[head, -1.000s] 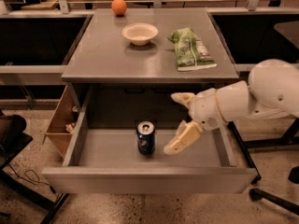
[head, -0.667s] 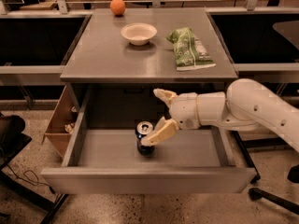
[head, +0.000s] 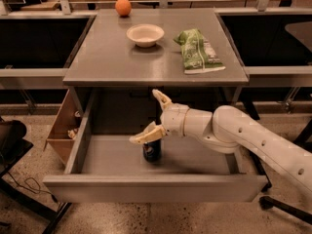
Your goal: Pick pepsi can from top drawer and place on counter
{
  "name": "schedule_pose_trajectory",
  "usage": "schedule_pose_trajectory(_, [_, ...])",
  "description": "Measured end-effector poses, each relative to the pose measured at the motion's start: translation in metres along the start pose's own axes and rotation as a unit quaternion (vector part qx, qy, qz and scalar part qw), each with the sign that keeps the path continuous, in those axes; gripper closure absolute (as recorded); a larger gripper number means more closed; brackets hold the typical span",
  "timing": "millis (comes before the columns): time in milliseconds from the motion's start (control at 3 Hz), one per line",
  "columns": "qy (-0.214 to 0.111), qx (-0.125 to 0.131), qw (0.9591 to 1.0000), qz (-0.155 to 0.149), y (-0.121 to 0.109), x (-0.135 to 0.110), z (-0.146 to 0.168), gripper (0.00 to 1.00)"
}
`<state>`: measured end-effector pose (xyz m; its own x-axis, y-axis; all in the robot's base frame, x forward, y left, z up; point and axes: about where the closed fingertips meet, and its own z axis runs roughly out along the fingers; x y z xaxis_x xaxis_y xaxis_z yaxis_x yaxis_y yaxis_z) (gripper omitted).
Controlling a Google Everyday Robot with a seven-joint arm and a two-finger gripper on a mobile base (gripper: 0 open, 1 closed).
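Camera view: spread pincer [head: 153, 117] hangs over grey drawer [head: 146, 188].

The flat grey matte surface [head: 112, 67] carries three things. A round orange fruit [head: 123, 7] sits at the far edge, near the far left corner. A shallow white round bowl [head: 145, 34] stands upright in the far half, near the middle, apart from the fruit. A crumpled green plastic bag [head: 198, 51] lies flat on the right half, its near end close to the near edge. Below that edge the wide grey metal drawer [head: 112, 157] stands pulled out; on its floor, near the middle, a dark blue drink can [head: 151, 151] stands upright. The white two-finger tool [head: 146, 117] hangs just over the can, fingers spread wide.
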<state>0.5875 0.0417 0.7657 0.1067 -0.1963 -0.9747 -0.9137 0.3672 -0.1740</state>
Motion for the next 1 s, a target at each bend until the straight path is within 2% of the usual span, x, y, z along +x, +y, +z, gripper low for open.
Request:
schedule_pose_trajectory(333, [0.003,-0.003,1.0000,0.001,0.003,0.000,0.000,0.00])
schedule_pose_trajectory(667, [0.035,-0.027,0.9989,0.014,0.024,0.002,0.002,0.00])
schedule_pose_trajectory(1000, [0.063,-0.053,0.9965,0.014,0.041,0.007,-0.015,0.00])
